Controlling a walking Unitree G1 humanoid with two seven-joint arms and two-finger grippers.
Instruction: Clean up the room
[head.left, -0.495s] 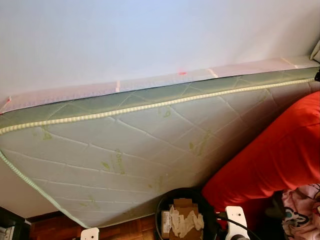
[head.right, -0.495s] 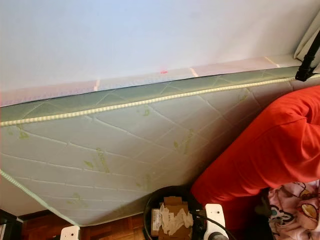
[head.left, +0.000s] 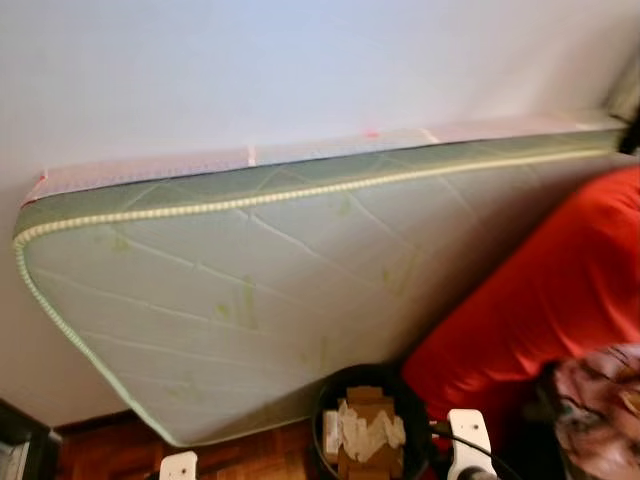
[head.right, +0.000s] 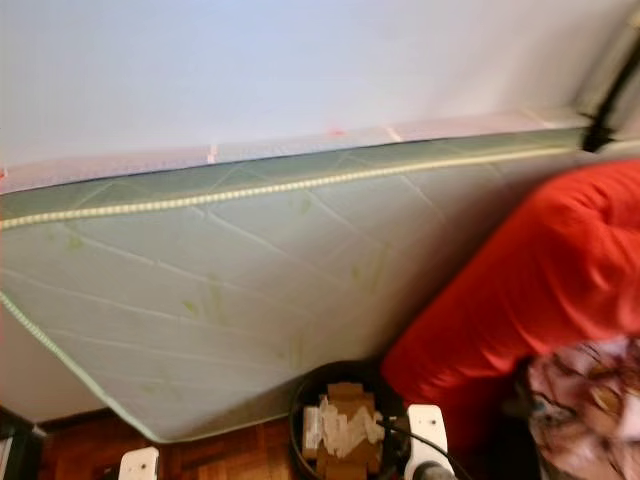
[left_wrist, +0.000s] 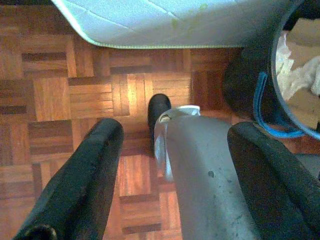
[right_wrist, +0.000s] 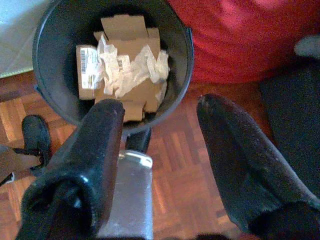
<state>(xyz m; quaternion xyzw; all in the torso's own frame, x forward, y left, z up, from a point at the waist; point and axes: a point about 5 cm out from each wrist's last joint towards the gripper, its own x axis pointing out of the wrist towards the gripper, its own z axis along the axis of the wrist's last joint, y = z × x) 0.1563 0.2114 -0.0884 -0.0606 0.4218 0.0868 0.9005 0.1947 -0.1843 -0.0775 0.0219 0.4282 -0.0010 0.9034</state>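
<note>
A: Against the wall, mattress (head.left: 250, 300) leaning; black bin (right_wrist: 55, 65) with cardboard (right_wrist: 127, 60) on the parquet floor (left_wrist: 75, 100), beside red cushion (head.left: 560, 300).
B: Risk?
A: Views are blurry, probably walking; a foot could clip the bin and tip it.
B: Arms?
A: Both hang low, pointing down. Left gripper (left_wrist: 172, 150) spread, empty, over floor. Right gripper (right_wrist: 160, 150) spread, empty, above the bin rim.

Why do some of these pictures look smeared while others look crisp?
Both eye views are motion-blurred: the quilted pale green mattress loses its stitching detail, and the red cushion has soft edges. The right wrist view is sharper, the labels on the cardboard in the dark round bin showing clearly. The left wrist view shows glare on the wooden parquet floor.
</note>
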